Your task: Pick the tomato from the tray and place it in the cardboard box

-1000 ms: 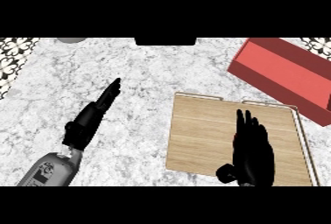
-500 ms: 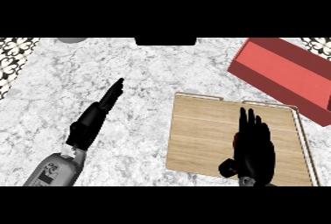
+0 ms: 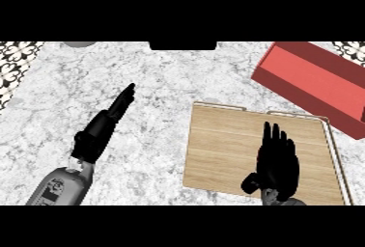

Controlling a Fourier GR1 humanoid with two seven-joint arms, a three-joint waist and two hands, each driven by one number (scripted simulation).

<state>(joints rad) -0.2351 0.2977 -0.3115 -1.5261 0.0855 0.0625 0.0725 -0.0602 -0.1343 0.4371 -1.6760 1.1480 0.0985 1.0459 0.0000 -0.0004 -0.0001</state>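
Observation:
A light wooden tray (image 3: 221, 144) lies on the marble counter at the right. My right hand (image 3: 276, 164) hovers flat over the tray's right half, fingers straight and pointing away from me, holding nothing. No tomato shows anywhere; whether one lies under that hand I cannot tell. A red box (image 3: 317, 79) sits tilted at the upper right, just beyond the tray's far corner. My left hand (image 3: 105, 126) rests open over the counter at the left, fingers straight and pointing up and to the right.
A dark object (image 3: 182, 45) sits at the counter's far edge in the middle, and a grey round thing (image 3: 80, 44) shows at the far left. Patterned tiles (image 3: 16, 62) border the counter's left side.
My right hand has stayed nearly in place over the tray. The left hand has stayed in place.

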